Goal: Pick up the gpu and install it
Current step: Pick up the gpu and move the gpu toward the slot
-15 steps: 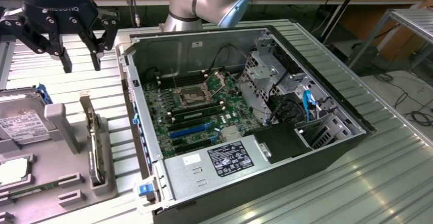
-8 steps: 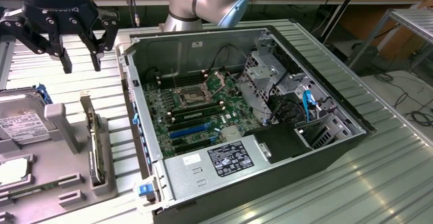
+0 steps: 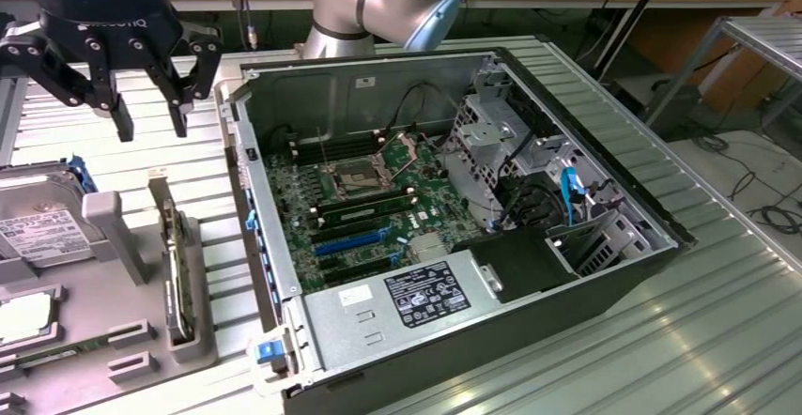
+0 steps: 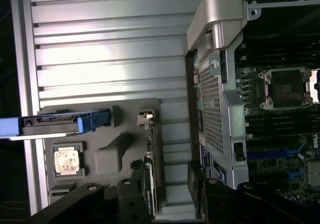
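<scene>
With jaws spread wide and nothing between them, hovers over the ribbed desk (image 3: pixel 75 152) at the exterior view's far left. Nearer and slightly right: the gpu (image 3: pixel 176 265), on edge in a slot of the grey tray (image 3: pixel 126 359), probably bracket end farthest, just beside the open computer case (image 3: pixel 363 82). Farther left, a hard drive (image 3: pixel 32 232).

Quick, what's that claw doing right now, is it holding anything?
Gripper: open, fingers spread, holding nothing, hovering near the gpu.
</scene>
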`<state>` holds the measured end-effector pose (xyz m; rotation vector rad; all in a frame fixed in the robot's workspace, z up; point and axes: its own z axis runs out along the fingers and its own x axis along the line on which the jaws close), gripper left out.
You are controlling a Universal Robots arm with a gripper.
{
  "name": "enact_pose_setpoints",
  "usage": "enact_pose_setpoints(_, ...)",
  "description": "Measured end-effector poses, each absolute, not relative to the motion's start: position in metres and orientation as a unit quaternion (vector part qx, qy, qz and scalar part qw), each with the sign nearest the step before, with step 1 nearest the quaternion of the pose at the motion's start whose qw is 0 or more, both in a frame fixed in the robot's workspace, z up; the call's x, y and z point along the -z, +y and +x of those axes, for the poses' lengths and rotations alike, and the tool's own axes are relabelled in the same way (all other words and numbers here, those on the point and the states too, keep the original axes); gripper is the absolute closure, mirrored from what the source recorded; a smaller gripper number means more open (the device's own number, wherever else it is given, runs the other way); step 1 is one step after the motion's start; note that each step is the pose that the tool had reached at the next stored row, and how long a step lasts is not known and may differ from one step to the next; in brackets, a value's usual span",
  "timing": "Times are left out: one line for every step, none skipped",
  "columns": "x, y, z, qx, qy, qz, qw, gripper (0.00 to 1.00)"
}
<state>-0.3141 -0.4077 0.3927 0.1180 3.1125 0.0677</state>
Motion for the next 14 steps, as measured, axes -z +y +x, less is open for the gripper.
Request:
enact_pose_setpoints(-0.3927,-0.4082,-0.3141,-0.022,0.999,0.038,0.013,0.52)
enact_pose_setpoints(-0.3926,-0.4089,-0.3141,-0.022,0.999,0.038,0.013,0.52)
enact_pose_setpoints(-0.3926,-0.4094,-0.3141,-0.022,0.999,0.038,0.013,0.52)
enact_pose_setpoints(-0.3926,-0.4099,-0.3141,-0.022,0.999,0.038,0.013,0.52)
enact_pose_setpoints(-0.3925,-0.4104,-0.3141,-0.022,0.999,0.038,0.013,0.52)
enact_pose_setpoints(-0.3925,-0.4111,-0.3141,-0.022,0.999,0.038,0.013,0.52)
enact_pose_setpoints(-0.3924,-0.4115,-0.3141,-0.022,0.999,0.038,0.013,0.52)
enact_pose_setpoints(-0.3923,-0.4118,-0.3141,-0.022,0.999,0.038,0.013,0.52)
enact_pose_setpoints(-0.3924,-0.4122,-0.3141,-0.022,0.999,0.038,0.013,0.52)
enact_pose_setpoints(-0.3923,-0.4124,-0.3141,-0.022,0.999,0.038,0.013,0.52)
enact_pose_setpoints(-0.3923,-0.4126,-0.3140,-0.022,0.999,0.038,0.013,0.52)
enact_pose_setpoints(-0.3923,-0.4126,-0.3141,-0.022,0.999,0.038,0.013,0.52)
enact_pose_setpoints(-0.3924,-0.4126,-0.3141,-0.022,0.999,0.038,0.013,0.52)
enact_pose_setpoints(-0.3924,-0.4126,-0.3141,-0.022,0.999,0.038,0.013,0.52)
